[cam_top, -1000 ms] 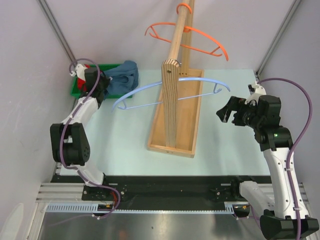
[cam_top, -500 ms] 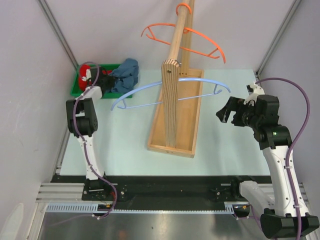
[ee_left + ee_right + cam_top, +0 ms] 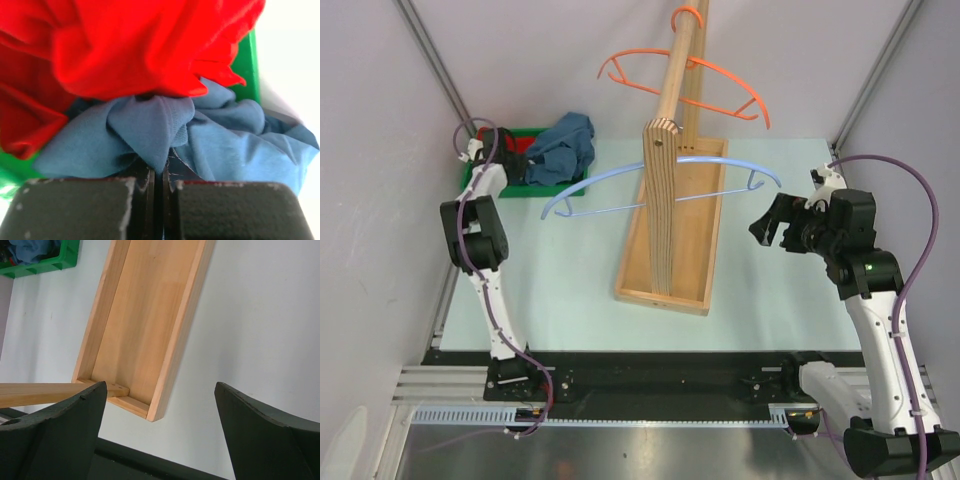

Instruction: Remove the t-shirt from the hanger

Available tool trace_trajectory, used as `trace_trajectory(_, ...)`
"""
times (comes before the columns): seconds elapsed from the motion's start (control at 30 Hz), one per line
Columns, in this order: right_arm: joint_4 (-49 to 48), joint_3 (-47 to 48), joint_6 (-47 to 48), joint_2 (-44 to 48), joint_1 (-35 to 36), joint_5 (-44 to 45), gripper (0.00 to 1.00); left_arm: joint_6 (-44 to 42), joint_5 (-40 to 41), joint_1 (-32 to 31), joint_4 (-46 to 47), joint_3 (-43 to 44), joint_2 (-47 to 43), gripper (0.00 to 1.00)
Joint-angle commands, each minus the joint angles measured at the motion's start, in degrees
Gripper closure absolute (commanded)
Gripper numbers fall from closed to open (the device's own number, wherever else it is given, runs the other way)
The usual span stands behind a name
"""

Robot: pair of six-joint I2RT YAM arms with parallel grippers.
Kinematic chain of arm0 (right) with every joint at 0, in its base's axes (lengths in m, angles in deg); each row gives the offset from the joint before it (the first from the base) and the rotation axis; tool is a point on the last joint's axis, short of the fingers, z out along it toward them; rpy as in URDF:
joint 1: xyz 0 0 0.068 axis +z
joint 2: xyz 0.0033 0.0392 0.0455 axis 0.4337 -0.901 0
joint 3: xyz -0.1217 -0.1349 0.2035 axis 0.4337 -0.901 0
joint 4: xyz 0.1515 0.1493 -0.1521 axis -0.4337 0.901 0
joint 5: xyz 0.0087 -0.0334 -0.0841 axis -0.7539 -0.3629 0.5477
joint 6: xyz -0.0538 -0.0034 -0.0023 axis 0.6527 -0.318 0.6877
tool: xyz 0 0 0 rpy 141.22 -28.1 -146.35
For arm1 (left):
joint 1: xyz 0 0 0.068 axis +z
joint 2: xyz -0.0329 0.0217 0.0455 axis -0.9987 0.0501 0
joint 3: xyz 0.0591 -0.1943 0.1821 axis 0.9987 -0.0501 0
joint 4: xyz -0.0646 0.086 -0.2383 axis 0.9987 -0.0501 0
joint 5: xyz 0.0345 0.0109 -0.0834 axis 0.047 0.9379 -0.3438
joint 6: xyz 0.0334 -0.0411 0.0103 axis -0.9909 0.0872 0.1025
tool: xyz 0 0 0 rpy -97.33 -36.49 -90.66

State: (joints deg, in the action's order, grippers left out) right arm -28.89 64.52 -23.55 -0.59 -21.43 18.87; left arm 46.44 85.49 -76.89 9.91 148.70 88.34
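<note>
Bin (image 3: 520, 191), green, far left, holds red cloth (image 3: 125, 45) plus blue t-shirt (image 3: 565, 145), off any hanger. I see left gripper (image 3: 159, 185) down in it, jaws pressed together, pinching a t-shirt fold. Wooden rack (image 3: 665, 200) mid-table carries bare blue hanger (image 3: 720, 163) and orange hanger (image 3: 720, 72). Right gripper (image 3: 772, 225) hovers right of the rack, jaws spread wide, holding nothing.

claw (image 3: 160, 389) spread wide, wooden tray (image 3: 145, 315) below, green bin (image 3: 65, 257) corner
</note>
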Motion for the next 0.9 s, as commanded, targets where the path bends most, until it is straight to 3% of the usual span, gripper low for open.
trace_trajectory(0.0,0.02,2.77,-0.62,0.58,0.82,0.56,0.06,-6.15,4.49,2.24,-2.38,0.34,-4.26,0.98)
trace_trajectory(0.07,0.46,2.68,-0.44,0.58,0.91,0.74,0.06,-7.64,2.73,2.42,-2.73,0.95,-4.17,0.91)
trace_trajectory(0.27,0.37,0.75,-0.62,1.19,1.09,1.44,0.06,-8.97,-0.35,2.33,0.25,-4.92,-10.13,0.42)
trace_trajectory(0.37,-0.07,-0.22,-0.97,1.54,1.09,1.44,0.06,-9.23,0.17,2.33,0.35,-8.0,-14.62,0.26)
trace_trajectory(0.47,0.02,-0.92,-1.15,1.72,1.09,1.44,0.06,-9.41,-0.87,2.33,0.52,-10.63,-18.4,0.19)
trace_trajectory(0.6,-0.15,-1.71,-1.41,2.16,1.26,1.79,0.06,-8.36,-7.96,2.15,7.17,-17.22,-22.79,0.25)
trace_trajectory(0.7,-0.42,-2.24,-1.76,2.25,1.44,1.62,0.06,-6.96,-15.87,0.58,17.55,-21.45,-23.07,0.5)
trace_trajectory(0.73,-0.42,-2.33,-1.76,2.42,1.44,1.71,0.06,-5.99,-17.91,0.05,19.83,-21.72,-22.46,0.69)
trace_trajectory(0.83,-0.42,-2.42,-1.76,2.42,1.53,2.23,0.06,-2.49,-24.6,-2.85,28.27,-20.32,-17.28,0.89)
trace_trajectory(0.87,-0.33,-2.24,-1.76,2.42,1.61,2.41,0.06,-1.77,-25.92,-4.6,30.73,-18.23,-14.22,0.92)
